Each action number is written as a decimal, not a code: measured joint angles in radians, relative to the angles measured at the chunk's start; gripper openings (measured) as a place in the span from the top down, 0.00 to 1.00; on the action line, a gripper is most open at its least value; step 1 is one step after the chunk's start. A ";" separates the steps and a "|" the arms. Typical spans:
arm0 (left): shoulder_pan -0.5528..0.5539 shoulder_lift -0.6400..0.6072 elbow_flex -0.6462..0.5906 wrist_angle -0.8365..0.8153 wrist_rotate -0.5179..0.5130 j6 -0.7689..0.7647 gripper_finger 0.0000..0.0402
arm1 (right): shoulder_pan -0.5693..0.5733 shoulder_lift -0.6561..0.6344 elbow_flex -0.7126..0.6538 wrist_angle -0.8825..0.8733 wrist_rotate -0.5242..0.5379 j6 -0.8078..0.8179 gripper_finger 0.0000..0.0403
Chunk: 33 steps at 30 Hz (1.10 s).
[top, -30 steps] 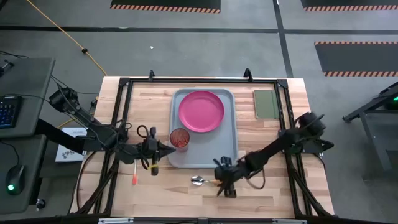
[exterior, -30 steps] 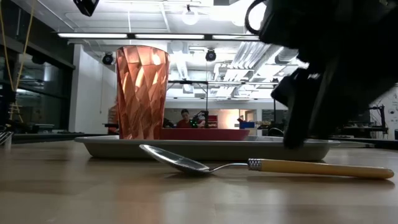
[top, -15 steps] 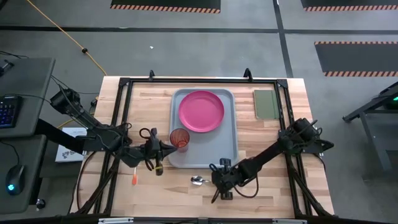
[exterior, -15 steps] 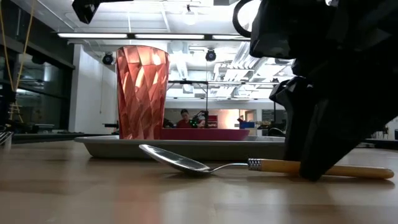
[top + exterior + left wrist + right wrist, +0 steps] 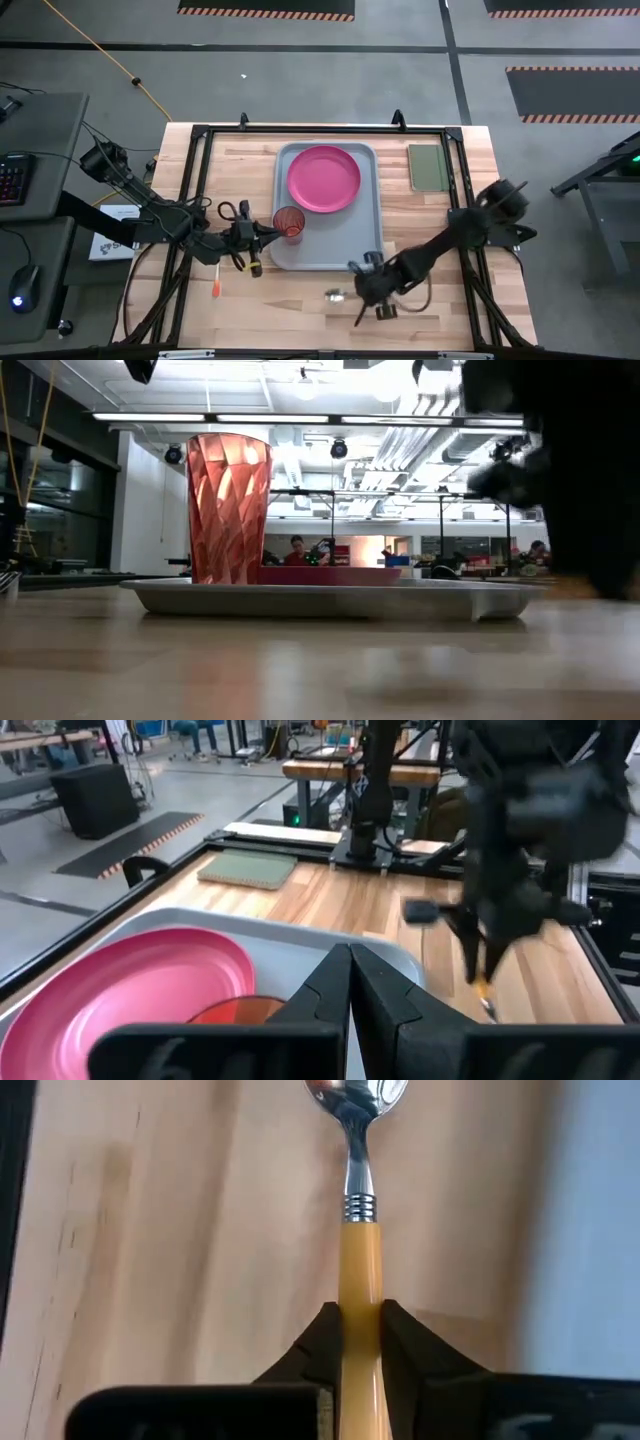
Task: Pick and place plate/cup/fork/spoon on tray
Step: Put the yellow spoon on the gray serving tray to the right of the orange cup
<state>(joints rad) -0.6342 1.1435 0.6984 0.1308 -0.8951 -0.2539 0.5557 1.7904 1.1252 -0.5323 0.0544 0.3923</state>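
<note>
You have one of each piece here: one spoon (image 5: 357,1200), one fork (image 5: 216,283), one cup (image 5: 289,222), one plate (image 5: 323,178), one tray (image 5: 367,222). Nearest you, at the table's front edge just off the tray's front rim, your right gripper (image 5: 362,295) pinches the spoon's yellow handle. The right wrist view shows both fingers pressed against the handle with the silver bowl pointing away over bare wood; the high view gives you only a small glint there. The low view shows no spoon on the wood, only the arm's dark bulk at its right. The fork lies on the wood left of the tray, well below your left gripper (image 5: 262,237), whose fingers are closed together on nothing, well above the cup's height. The cup stands upright in the tray's front-left corner. Beyond it, the plate lies flat in the tray's far half. Farther right, a green pad (image 5: 428,166) lies on the table, apart from the tray.
</note>
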 joint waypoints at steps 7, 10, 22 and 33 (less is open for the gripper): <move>-0.005 0.000 0.001 -0.002 -0.006 0.004 1.00 | -0.055 -0.256 -0.198 0.174 0.132 0.010 0.95; -0.001 0.000 0.001 0.000 -0.009 0.005 1.00 | -0.130 -0.305 -0.249 0.179 0.176 0.006 0.95; -0.001 0.000 0.001 0.003 -0.012 0.031 1.00 | -0.402 -0.180 -0.237 0.197 0.128 -0.216 0.99; -0.001 0.000 0.001 0.002 -0.010 0.031 1.00 | -0.419 -0.161 -0.236 0.261 0.074 -0.253 1.00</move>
<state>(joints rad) -0.6350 1.1439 0.6991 0.1327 -0.9054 -0.2230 0.1368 1.6291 0.8894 -0.2713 0.1280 0.1398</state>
